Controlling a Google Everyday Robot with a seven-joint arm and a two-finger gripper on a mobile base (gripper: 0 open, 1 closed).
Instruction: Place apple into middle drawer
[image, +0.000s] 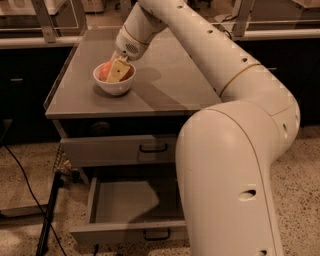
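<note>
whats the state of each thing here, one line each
apple, lying in the white bowl
white bowl, upright on the cabinet top
claw, down in the bowl, at the apple
middle drawer, pulled open, visible floor bare
drawer above it, closed

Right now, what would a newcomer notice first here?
The bulky white arm fills the right foreground, reaching back to the cabinet top. There its gripper dips into the white bowl that holds the apple. Below, the middle drawer stands pulled open.
</note>
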